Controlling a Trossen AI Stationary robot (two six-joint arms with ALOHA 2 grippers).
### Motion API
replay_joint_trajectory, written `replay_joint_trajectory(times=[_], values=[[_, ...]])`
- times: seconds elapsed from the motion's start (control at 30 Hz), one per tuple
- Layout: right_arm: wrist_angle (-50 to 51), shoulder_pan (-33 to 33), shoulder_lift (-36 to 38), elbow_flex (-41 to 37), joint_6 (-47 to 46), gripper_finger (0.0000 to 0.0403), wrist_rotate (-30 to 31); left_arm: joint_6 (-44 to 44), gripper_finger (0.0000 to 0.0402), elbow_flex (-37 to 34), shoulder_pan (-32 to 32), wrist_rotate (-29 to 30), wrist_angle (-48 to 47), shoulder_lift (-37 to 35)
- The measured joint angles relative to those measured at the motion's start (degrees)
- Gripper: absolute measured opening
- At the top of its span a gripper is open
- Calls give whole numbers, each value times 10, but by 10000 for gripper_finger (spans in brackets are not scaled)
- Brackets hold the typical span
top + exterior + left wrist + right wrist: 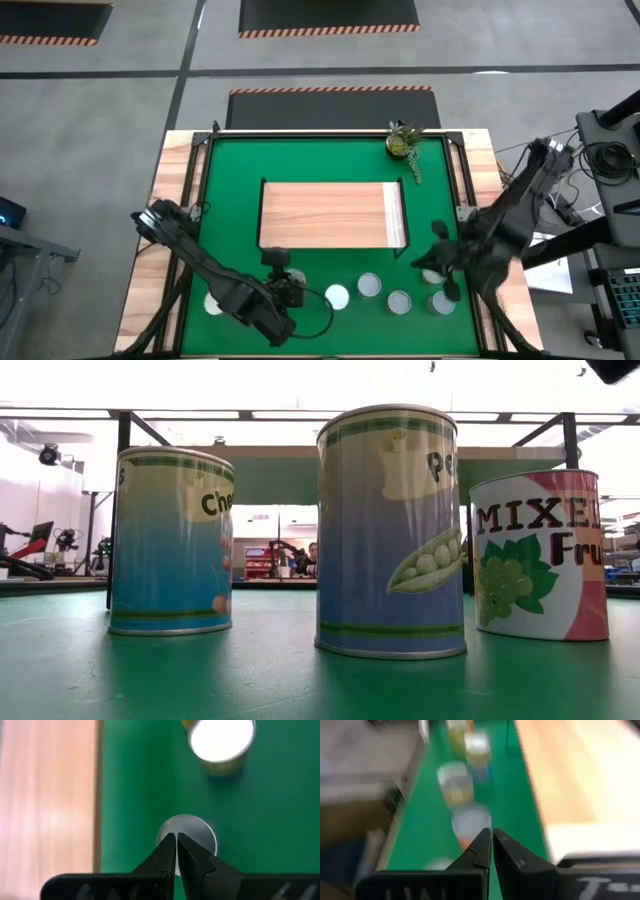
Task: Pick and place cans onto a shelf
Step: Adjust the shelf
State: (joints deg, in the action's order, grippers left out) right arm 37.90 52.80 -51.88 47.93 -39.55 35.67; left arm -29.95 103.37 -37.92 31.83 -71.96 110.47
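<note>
The shelf [330, 213] stands mid-mat, with a light wood top and a black frame. Several silver-topped cans stand in a row on the green mat near the front edge [369, 286], and one stands apart at the front left [213, 303]. Three show close in the low view [390, 530]. My left gripper [176, 837] is shut and empty above a can's top [192, 832], the row's leftmost can [337, 296]. My right gripper [490, 832] is shut and empty at the row's right end [440, 272], with a can [470, 822] just ahead of it.
A small potted plant [403, 143] stands at the mat's far edge, right of centre. The table's pale wooden border [175, 250] frames the mat. The shelf's near edge lies close behind the row of cans. Cables and equipment stand beyond the table's right edge [610, 170].
</note>
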Motion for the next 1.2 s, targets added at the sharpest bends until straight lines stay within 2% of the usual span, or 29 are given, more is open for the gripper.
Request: replay_joint_trajectory(times=[0.17,0.27,0.37,0.77,1.2], values=[[76,9,-55,18,-91,9,6,9,0,-10,21,2,-25,14],[84,8,-80,11,-111,9,4,10,0,-22,39,5,-35,14],[87,9,-88,10,-114,9,35,10,0,-35,60,6,-39,14],[95,-4,-93,6,-85,9,140,29,0,-37,107,12,-51,16],[109,-77,-93,4,-19,9,150,50,0,-59,130,37,-61,16]])
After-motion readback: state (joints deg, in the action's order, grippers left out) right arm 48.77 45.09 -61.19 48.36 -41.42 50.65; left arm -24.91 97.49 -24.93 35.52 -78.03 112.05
